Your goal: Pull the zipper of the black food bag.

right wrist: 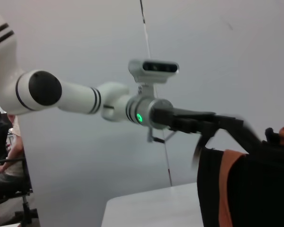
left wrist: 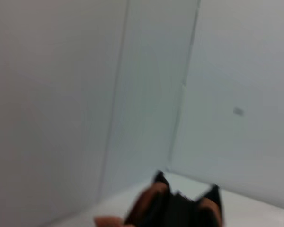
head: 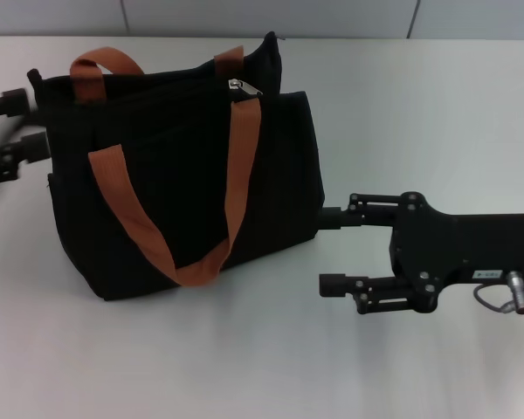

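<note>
My right end effector [head: 332,251] sits spread beside the black food bag [head: 183,175] standing on the table [head: 419,105], my left end effector [head: 13,131], fingers spread, at its far end, zipper [head: 241,87] not yet gripped, so the pull is ahead.

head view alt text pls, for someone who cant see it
A black food bag with rust-orange handles stands on a white table, its silver zipper at the top rim. The right claw sits open beside the bag's right side, and the left claw is at the bag's left end.
</note>
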Controlling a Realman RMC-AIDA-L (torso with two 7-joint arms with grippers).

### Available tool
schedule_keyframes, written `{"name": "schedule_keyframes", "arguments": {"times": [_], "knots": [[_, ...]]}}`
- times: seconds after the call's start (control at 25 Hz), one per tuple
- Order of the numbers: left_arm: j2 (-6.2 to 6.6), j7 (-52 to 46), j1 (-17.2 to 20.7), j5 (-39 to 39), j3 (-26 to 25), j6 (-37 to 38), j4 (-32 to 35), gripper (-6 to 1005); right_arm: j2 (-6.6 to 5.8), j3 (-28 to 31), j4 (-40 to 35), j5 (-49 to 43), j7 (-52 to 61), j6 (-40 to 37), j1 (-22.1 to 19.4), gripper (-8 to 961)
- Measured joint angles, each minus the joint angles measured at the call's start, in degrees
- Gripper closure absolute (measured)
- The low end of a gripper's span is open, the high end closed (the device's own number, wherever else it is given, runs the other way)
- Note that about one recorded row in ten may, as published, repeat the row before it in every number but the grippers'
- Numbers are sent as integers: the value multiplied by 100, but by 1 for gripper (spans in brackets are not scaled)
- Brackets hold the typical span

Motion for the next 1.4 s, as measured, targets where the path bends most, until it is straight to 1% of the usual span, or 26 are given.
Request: {"name": "schedule_keyframes", "arguments": {"times": [0.04,0.08,0.12,0.16,0.2,0.32,0.36,0.4,0.48,0.52,0.56,0.64,0.68,0.72,0.76,0.88,0.92,0.96,1.04,1.12,1.16,1.2,1.28,1.32,1.36,1.4], "knots": [[172,-398,-56,111,14,228,135,445,13,-10,2,-34,-1,44,6,214],[172,-398,-56,111,14,228,135,412,13,-10,2,-34,-1,44,6,214],[234,-535,-72,129,22,298,186,378,29,-18,3,-137,-1,128,11,214],[234,-535,-72,129,22,298,186,345,29,-18,3,-137,-1,128,11,214],[333,-793,-84,137,40,438,314,311,43,-18,5,-197,0,170,13,214],[366,-843,-71,111,48,493,335,211,90,-1,14,-365,-3,330,16,214],[366,-843,-71,111,48,493,335,204,90,-1,14,-365,-3,330,16,214],[295,-654,-41,77,89,508,310,197,91,8,14,-376,-5,372,17,214],[196,-482,-35,77,146,513,307,184,91,13,15,-378,-5,382,17,214],[91,-383,-40,50,268,519,287,177,91,15,16,-379,-5,443,18,214],[91,-383,-40,50,268,519,287,177,91,15,16,-379,-5,443,18,214],[4,-325,-44,-152,493,526,236,178,91,1,20,-379,-4,553,23,214],[4,-325,-44,-152,493,526,236,178,91,-6,23,-379,-4,601,25,214],[-113,-161,55,-860,1058,533,140,179,91,-11,56,-379,-3,657,51,214],[-113,-161,55,-860,1058,533,140,179,91,-11,56,-379,-3,657,51,214],[-181,-33,182,-1542,1542,538,125,180,91,-11,177,-379,-5,691,137,214],[-204,52,230,-1850,1876,538,121,180,91,-13,223,-379,-5,697,171,214],[-204,52,230,-1850,1876,538,121,180,91,-13,223,-379,-5,697,171,214],[-248,225,247,-1976,2178,534,11,181,91,-15,236,-379,-5,703,174,214],[-340,685,218,-1884,2526,520,-321,182,91,-17,241,-379,-5,702,174,215],[-373,842,200,-1805,2616,511,-451,182,91,-18,243,-380,-5,689,172,215],[-373,842,200,-1805,2616,511,-451,182,91,-21,245,-393,-5,665,163,215],[-450,1183,150,-1522,2695,475,-725,183,91,-23,248,-421,-5,638,152,215],[-521,1504,122,-1213,2677,325,-978,183,91,-26,252,-525,-5,571,121,215],[-521,1504,122,-1213,2677,325,-978,183,91,-26,252,-525,-5,571,121,215],[-552,1681,121,-1027,2664,185,-1123,182,91,-27,262,-575,-5,548,101,215]]}}
